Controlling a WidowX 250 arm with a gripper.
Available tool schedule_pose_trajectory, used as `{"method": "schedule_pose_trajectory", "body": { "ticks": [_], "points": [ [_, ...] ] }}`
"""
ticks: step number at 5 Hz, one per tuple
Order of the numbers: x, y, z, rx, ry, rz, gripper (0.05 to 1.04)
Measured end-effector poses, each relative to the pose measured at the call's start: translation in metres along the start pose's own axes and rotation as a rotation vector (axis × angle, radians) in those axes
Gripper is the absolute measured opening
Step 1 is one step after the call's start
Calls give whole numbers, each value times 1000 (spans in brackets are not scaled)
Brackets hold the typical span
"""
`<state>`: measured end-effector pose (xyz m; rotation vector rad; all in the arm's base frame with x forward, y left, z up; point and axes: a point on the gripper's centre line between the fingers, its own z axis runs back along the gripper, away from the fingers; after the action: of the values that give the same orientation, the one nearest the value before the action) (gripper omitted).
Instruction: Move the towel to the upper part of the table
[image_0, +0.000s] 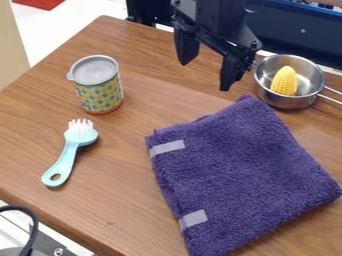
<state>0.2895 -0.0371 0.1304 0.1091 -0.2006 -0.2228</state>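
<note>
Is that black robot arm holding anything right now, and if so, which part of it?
Nothing is held. The gripper hangs open with nothing between its fingers, and the purple towel lies on the table.

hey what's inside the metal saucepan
A yellow corn cob sits in the metal saucepan. The patch of the pan's bottom directly under the cob is covered, so I can't see it.

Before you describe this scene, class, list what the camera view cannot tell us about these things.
- The end of the metal pan's handle: cut off by the right edge of the camera view.
- The underside of the corn: hidden there by the corn's own body.
- The tabletop beneath the towel: covered there by the towel.
- The can's far side: hidden there by its near side.
</note>
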Motion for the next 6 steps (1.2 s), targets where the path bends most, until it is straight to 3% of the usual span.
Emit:
{"method": "schedule_pose_trajectory", "body": {
  "ticks": [1, 2, 3, 5, 6],
  "points": [
    [-4, -2, -7, -6, 28, 15, 997],
    [-24, -13, -16, -45, 110, 267, 997],
    [-34, -19, -19, -94, 153, 452, 967],
    [-41, -41, -35, -139, 143, 676, 405],
    [-39, -60, -39, -116, 93, 797, 177]
  ]
}}
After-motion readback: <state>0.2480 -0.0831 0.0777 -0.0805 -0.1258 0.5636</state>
